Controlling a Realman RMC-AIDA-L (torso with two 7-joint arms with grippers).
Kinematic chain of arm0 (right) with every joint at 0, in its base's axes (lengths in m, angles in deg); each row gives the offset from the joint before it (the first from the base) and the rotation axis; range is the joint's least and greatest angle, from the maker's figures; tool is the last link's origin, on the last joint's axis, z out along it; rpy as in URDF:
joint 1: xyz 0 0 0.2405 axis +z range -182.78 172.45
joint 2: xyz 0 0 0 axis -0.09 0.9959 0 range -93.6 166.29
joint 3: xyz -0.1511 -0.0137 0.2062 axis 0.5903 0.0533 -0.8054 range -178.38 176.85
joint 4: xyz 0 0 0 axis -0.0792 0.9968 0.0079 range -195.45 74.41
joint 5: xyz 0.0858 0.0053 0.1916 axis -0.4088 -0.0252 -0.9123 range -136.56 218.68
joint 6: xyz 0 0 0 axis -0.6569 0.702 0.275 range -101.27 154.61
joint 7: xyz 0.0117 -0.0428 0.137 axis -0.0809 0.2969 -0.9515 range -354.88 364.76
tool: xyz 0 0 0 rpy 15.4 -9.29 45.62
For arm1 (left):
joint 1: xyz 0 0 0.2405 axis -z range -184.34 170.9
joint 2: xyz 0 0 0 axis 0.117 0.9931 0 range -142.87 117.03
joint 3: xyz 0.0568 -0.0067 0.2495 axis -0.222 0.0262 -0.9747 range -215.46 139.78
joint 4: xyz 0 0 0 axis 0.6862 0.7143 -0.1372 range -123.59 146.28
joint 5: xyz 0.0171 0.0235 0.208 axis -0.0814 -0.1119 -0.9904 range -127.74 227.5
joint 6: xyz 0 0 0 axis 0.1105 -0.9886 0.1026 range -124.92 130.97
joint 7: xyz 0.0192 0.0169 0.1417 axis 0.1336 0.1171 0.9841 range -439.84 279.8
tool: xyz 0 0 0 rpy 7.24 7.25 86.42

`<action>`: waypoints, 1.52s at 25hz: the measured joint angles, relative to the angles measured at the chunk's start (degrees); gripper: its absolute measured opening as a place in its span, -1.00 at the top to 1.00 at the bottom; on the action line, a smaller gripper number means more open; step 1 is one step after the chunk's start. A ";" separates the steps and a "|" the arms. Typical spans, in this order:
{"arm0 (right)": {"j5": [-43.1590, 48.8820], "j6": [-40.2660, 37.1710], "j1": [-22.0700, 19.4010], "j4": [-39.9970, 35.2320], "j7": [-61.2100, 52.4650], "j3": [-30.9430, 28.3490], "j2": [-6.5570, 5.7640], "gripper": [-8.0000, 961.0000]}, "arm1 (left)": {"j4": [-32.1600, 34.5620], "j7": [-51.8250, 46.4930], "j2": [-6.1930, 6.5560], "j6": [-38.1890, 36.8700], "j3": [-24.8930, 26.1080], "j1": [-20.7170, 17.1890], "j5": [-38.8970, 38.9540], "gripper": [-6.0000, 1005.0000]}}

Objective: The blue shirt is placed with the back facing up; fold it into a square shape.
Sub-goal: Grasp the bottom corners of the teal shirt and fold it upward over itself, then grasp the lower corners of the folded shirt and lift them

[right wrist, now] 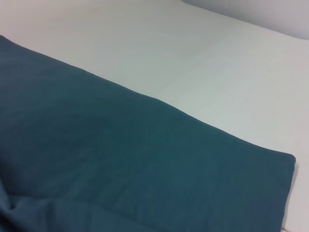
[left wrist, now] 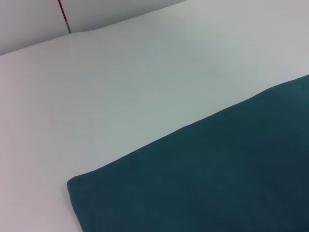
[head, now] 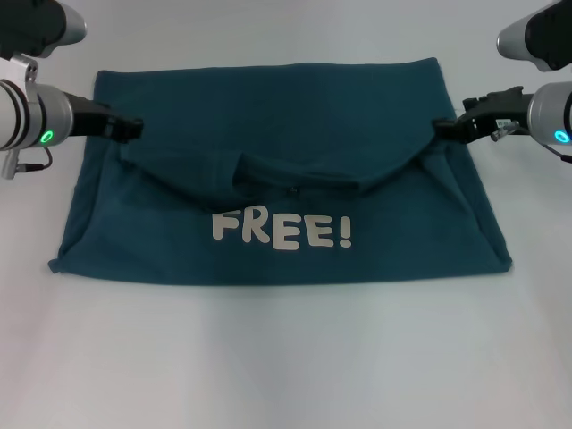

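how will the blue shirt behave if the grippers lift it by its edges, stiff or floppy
Probably floppy: the blue shirt already sags in a curved drape between the left gripper and the right gripper. It looks light, thin fabric, lying in flat layers. It would likely slide easily on the smooth white table and crease wherever it is unsupported.

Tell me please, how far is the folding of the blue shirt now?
Done: one fold. The blue shirt lies doubled on the white table, its collar edge brought toward the middle, the "FREE!" lettering showing. Now: the left gripper and right gripper sit at the fold's two ends. Left: the shape is a wide rectangle, so further folds are probably needed for a square.
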 joint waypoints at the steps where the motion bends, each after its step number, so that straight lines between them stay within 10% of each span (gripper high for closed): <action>1: 0.00 -0.10 -0.06 -0.08 0.00 -0.01 0.02 -0.10 | 0.16 -0.15 0.13 -0.49 0.08 -0.05 0.00 0.11; 14: 8.36 -16.61 -5.62 -19.36 -8.81 0.51 1.95 -0.76 | 18.51 -27.27 4.71 -44.28 0.74 -3.20 -6.60 -0.55; 19: 8.30 -19.38 -7.22 -23.05 -9.29 0.72 1.98 -0.93 | 18.65 -32.98 4.95 -47.78 2.00 -3.90 -8.89 -0.82; 38: 9.12 -19.68 -7.66 -24.17 -9.33 4.48 1.98 -0.93 | 14.31 -40.15 4.44 -46.36 5.84 -6.19 -8.90 -0.81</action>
